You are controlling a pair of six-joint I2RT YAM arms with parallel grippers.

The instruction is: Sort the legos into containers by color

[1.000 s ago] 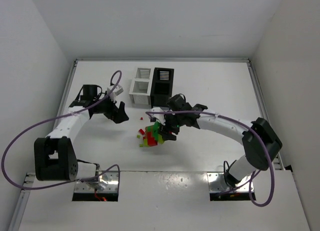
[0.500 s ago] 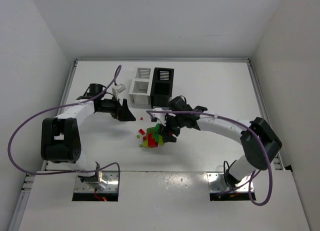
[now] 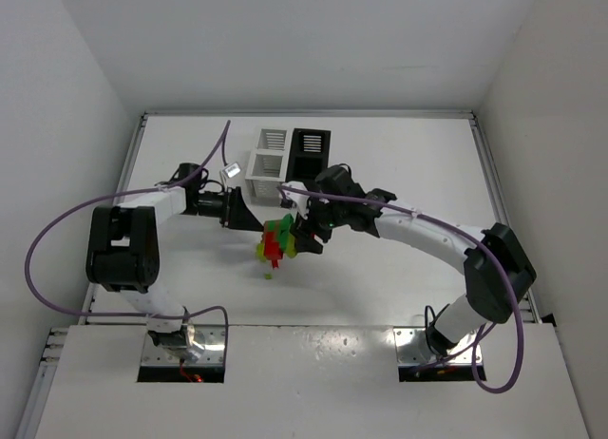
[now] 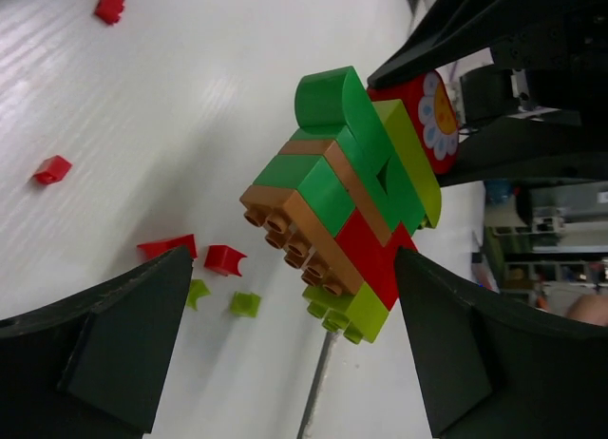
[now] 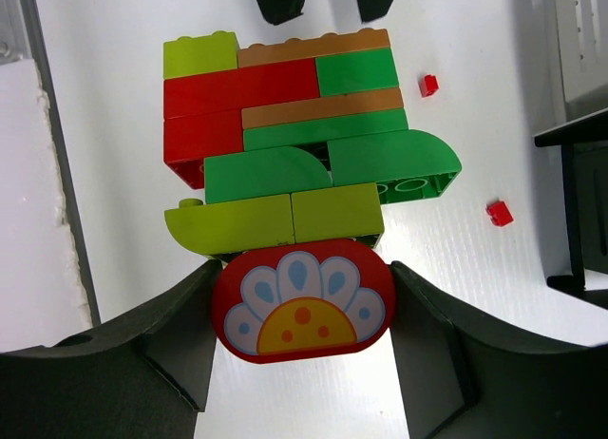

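Observation:
A block of joined legos [image 3: 278,239] in red, green, yellow-green and orange-brown hangs above the table's middle. My right gripper [image 5: 302,315] is shut on the red flower-print brick [image 5: 302,306] at one end of that lego block [image 5: 294,135]. My left gripper [image 4: 294,349] is open, its fingers [image 4: 95,353] flanking the far end of the lego block [image 4: 342,201] without touching it. Small loose red legos [image 4: 225,259] and yellow-green legos [image 4: 244,304] lie on the table below. The containers stand behind: two white bins [image 3: 265,170] and two black bins [image 3: 309,152].
More tiny red studs [image 5: 500,212] lie near a black bin's corner [image 5: 575,211]. A tiny yellow-green piece [image 3: 269,275] rests in front of the block. The table's left rail [image 3: 128,173] and right rail [image 3: 489,182] bound the work area.
The right gripper has carried the lego block up and to the left. The left gripper has swung right until its open fingers stand around the block's end.

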